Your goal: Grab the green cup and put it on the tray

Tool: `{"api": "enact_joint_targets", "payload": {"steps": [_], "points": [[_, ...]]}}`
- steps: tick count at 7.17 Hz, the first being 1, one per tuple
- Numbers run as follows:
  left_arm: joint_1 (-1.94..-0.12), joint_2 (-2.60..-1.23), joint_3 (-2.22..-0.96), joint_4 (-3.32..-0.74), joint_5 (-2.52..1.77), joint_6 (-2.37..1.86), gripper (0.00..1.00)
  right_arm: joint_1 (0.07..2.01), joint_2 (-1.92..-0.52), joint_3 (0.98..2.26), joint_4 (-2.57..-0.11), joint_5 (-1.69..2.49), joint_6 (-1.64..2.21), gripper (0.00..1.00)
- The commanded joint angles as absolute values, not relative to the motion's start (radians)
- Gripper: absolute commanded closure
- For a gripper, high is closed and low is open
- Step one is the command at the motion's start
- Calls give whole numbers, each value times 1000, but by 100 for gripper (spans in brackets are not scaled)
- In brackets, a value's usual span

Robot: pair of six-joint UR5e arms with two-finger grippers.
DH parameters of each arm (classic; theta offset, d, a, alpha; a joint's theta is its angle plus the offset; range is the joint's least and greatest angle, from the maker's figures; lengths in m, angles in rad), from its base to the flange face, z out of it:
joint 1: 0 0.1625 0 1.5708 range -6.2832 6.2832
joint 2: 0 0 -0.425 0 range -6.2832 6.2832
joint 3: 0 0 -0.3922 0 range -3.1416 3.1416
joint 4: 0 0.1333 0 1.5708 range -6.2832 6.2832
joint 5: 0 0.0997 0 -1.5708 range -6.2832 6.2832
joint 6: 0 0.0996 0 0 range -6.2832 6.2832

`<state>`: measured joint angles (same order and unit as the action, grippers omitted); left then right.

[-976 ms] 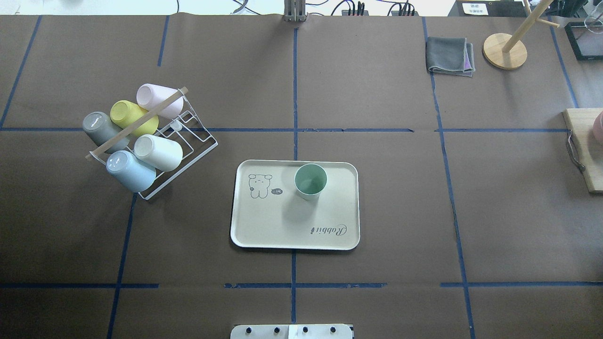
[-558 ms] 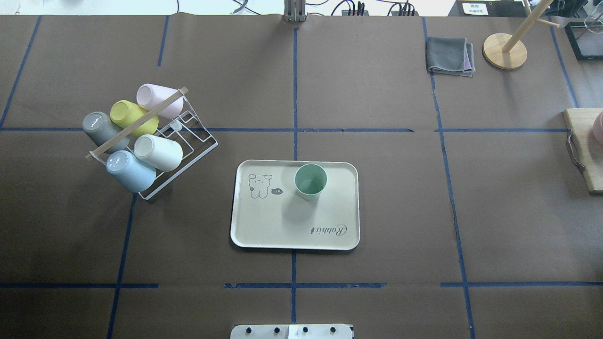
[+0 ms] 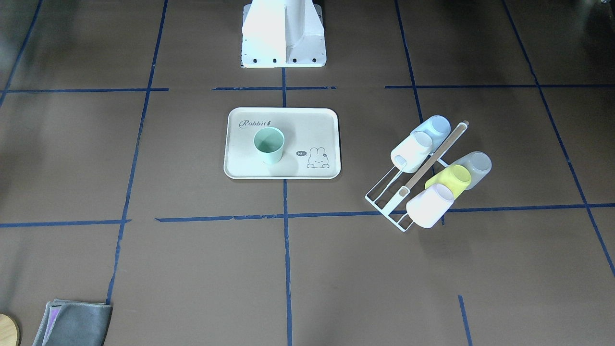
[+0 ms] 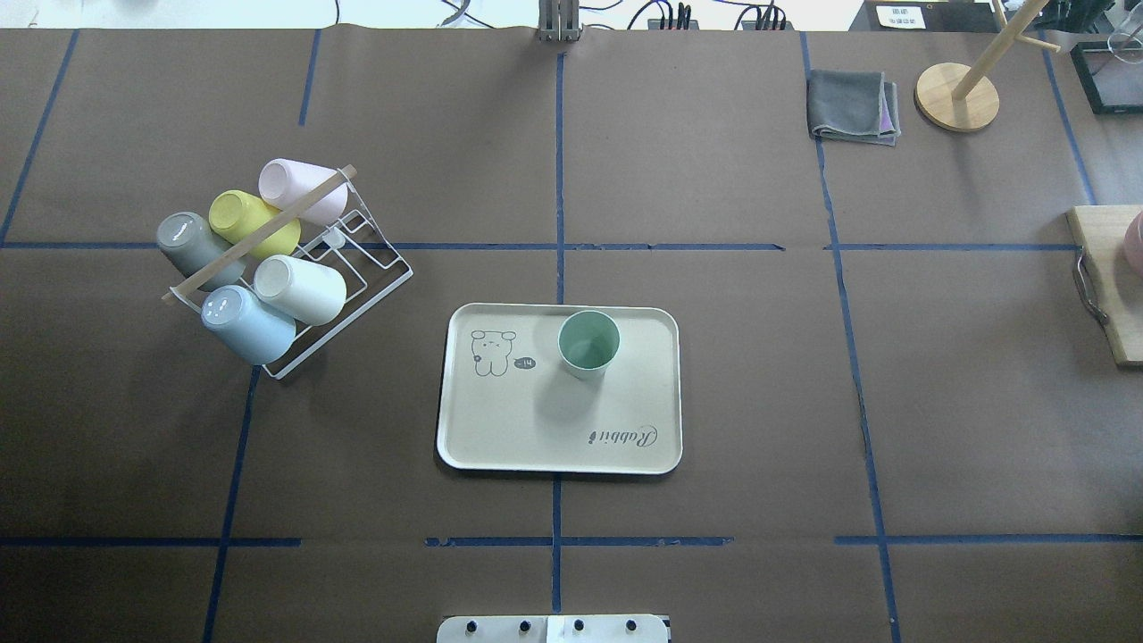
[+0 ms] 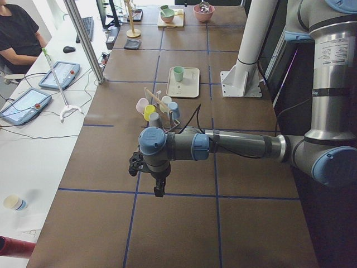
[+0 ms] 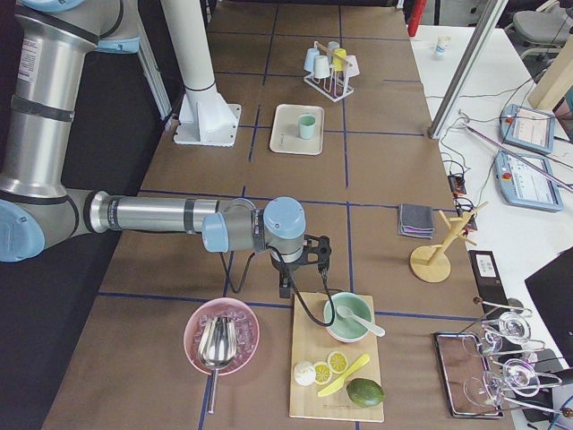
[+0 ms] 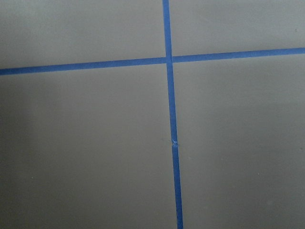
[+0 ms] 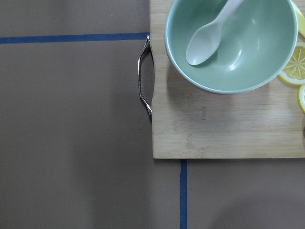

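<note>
The pale green cup (image 4: 588, 342) stands upright, mouth up, on the cream tray (image 4: 536, 438) near its far edge, next to the bunny drawing. It also shows in the front-facing view (image 3: 269, 144) on the tray (image 3: 307, 120). Both grippers are far from it and show only in the side views. My left gripper (image 5: 159, 188) hangs over bare table at the robot's left end. My right gripper (image 6: 285, 288) hangs at the robot's right end, by a wooden board. I cannot tell whether either one is open or shut.
A white wire rack (image 4: 357, 259) with several cups lying on it stands left of the tray. A grey cloth (image 4: 853, 105) and a wooden stand (image 4: 956, 96) are at the far right. Below my right wrist a wooden board (image 8: 228, 129) holds a green bowl (image 8: 248, 57) with a spoon.
</note>
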<state>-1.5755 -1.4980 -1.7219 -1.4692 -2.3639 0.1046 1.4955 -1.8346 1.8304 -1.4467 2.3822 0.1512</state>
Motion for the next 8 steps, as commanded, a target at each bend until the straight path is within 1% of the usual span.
{"api": "enact_joint_targets", "payload": {"steps": [1, 2, 8], "points": [[-1574, -1505, -1729, -1485, -2368, 104, 0, 1505, -1832, 1827, -1453, 2379, 147, 0], [-1574, -1499, -1758, -1477, -2370, 104, 0, 1505, -1830, 1830, -1453, 2381, 147, 0], [-1572, -1497, -1770, -1474, -2372, 106, 0, 1505, -1827, 1824, -1457, 2379, 147, 0]]}}
